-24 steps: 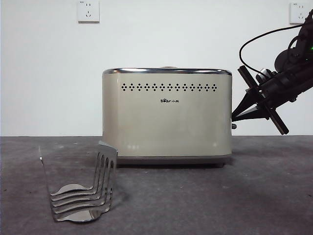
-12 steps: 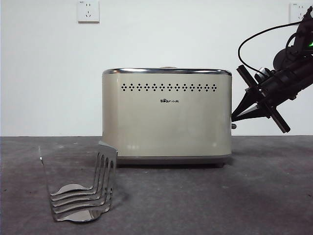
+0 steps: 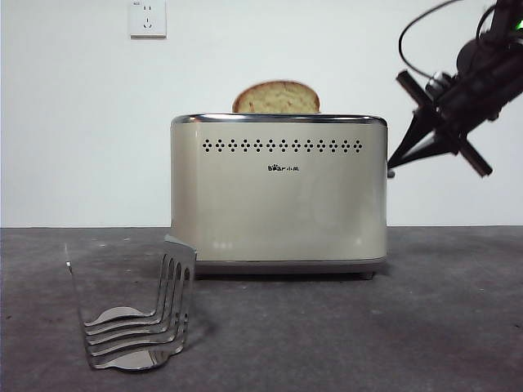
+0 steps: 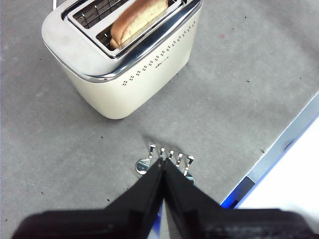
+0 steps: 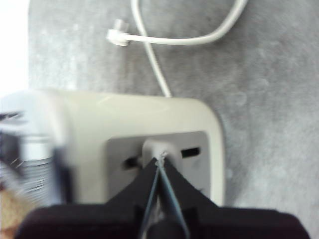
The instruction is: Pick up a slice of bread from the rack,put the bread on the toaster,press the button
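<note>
Underneath, grey table (image 3: pixel 441 327) meets white wall (image 3: pixel 73 122) with socket (image 3: pixel 148 18).

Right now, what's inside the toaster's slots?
The slice of bread stands in one slot of the toaster, domed top poking out. Its lower part is hidden. The other slot shows only wire grille.

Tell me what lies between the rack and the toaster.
Nothing: only bare grey table separates the rack from the toaster, clearest in the left wrist view; the front view agrees.
</note>
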